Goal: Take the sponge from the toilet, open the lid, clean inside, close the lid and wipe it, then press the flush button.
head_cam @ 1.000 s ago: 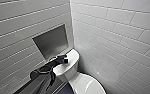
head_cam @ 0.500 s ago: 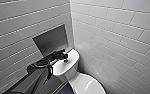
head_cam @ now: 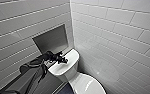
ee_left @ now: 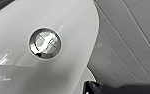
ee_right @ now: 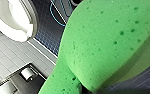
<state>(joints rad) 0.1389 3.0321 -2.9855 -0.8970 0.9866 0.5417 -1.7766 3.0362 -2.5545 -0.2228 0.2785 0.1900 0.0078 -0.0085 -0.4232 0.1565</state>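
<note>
Your right gripper is clamping the sponge, which is hanging close against the wrist camera, well above the dark blue floor tiles. Your left gripper is hovering just over the tank top of the toilet, and you are not getting a view that tells whether it is open or closed. The flush button is sitting uncovered in the middle of that tank top, gleaming and round. The lid is lying down over the bowl. Behind the tank, a grey wall niche is sitting recessed into the white-tiled wall. A paper roll is resting inside a metal recess.
</note>
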